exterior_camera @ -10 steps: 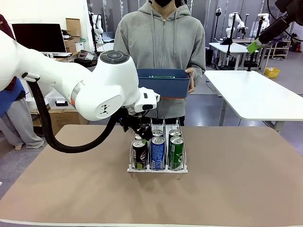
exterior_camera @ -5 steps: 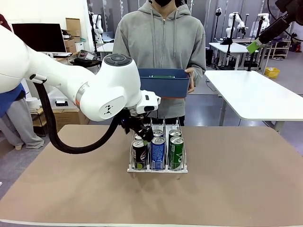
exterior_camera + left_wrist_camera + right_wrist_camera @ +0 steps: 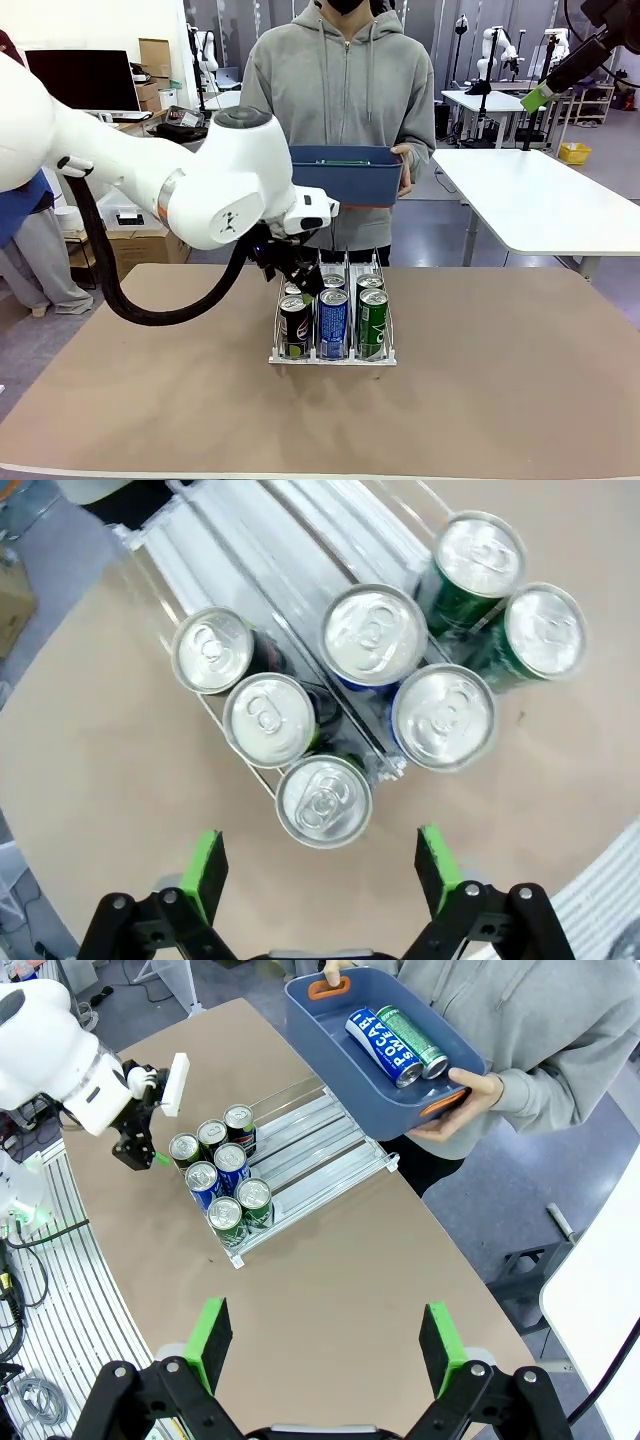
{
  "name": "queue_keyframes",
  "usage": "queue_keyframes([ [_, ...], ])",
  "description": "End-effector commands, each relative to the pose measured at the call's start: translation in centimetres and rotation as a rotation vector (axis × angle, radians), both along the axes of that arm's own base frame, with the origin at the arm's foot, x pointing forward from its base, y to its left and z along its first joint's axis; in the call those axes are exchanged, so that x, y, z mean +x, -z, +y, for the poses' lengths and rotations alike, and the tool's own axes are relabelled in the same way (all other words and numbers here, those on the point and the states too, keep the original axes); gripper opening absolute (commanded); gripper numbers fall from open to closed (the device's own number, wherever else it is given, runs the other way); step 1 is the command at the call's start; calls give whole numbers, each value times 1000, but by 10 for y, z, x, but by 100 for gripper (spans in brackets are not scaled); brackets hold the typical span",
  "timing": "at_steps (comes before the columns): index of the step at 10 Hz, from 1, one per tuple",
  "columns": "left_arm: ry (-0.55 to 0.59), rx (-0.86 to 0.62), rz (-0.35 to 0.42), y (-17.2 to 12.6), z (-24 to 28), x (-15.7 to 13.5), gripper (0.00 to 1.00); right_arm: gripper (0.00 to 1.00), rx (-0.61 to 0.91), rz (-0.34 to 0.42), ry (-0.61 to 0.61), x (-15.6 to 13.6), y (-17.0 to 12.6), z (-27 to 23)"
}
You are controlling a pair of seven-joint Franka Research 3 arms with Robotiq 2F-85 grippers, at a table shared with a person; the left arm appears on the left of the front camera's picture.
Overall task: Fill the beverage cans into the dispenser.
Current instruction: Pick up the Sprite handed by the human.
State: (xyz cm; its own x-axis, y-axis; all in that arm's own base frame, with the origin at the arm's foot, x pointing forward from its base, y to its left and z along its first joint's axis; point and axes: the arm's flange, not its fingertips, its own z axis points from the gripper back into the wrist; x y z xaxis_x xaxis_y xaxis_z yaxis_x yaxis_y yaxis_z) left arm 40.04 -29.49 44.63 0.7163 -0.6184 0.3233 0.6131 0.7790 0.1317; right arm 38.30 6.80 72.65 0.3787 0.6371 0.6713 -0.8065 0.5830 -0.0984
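We see the left gripper (image 3: 318,860) wide open and empty above the beverage cans (image 3: 374,635) in the dispenser (image 3: 290,530). Our right gripper (image 3: 325,1332) is spread open too, holding nothing.

On the table (image 3: 500,380) I see the dispenser (image 3: 332,360) at centre, with seven beverage cans (image 3: 333,322) crowding its 6 o'clock end. My left gripper (image 3: 318,865) hangs over its 9 o'clock lane. At 12 o'clock, behind the table, a person (image 3: 340,90) holds a tub (image 3: 345,180) with two more cans (image 3: 400,1045) in it.
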Motion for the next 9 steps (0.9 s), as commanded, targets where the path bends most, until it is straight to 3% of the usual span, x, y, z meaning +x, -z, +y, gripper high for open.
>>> queue_keyframes([
  [1, 90, -64, 89, -40, 38, 3, 100, 100, 8, 2, -9, -1, 0, -1],
  [3, 175, -100, 78, -92, 74, 15, 100, 100, 8, 2, -9, -1, 0, -1],
  [5, 269, -87, 80, -163, 102, 18, 100, 100, 8, 2, -9, -1, 0, -1],
  [7, 315, -180, 7, -247, 121, 9, 100, 100, 8, 2, -9, -1, 0, -1],
  [9, 333, -262, -44, -305, 149, -3, 100, 100, 8, 2, -9, -1, 0, -1],
])
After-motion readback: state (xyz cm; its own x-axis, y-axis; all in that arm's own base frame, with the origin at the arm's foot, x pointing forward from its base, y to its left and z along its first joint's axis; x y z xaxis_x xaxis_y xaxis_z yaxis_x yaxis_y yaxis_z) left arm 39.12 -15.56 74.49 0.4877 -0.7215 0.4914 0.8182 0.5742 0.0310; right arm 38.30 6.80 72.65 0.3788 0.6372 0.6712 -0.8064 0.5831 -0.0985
